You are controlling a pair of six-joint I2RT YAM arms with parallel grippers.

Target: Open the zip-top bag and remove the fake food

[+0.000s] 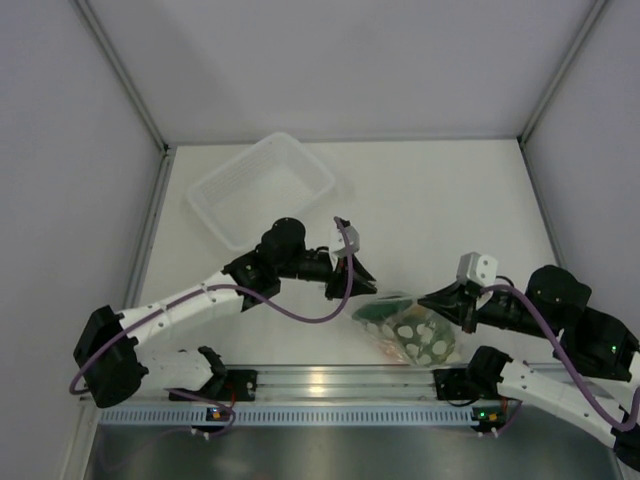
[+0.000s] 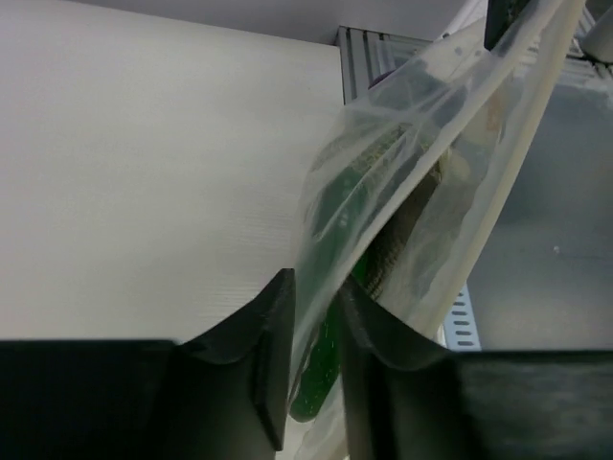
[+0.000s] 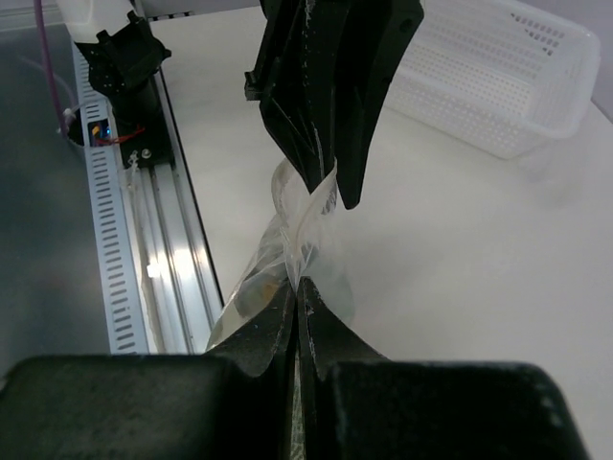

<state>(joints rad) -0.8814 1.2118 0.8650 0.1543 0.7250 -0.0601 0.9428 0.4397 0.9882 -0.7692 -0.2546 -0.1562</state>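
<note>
The zip-top bag (image 1: 405, 328) hangs stretched between my two grippers near the table's front edge. Through the clear film I see fake food: a dark green cucumber (image 1: 376, 312). My left gripper (image 1: 352, 282) is closing on the bag's left edge; in the left wrist view its fingers (image 2: 268, 335) pinch the film (image 2: 421, 163), with the cucumber (image 2: 330, 316) behind. My right gripper (image 1: 447, 300) is shut on the opposite edge; its jaws (image 3: 298, 287) clamp the film (image 3: 299, 216) across from the left gripper (image 3: 330, 187). A brownish piece (image 3: 254, 292) shows inside.
A translucent white perforated basket (image 1: 205, 200) stands at the back left, and it also shows in the right wrist view (image 3: 498, 86). A metal rail (image 1: 330, 380) runs along the table's front edge, close under the bag. Grey enclosure walls surround the table.
</note>
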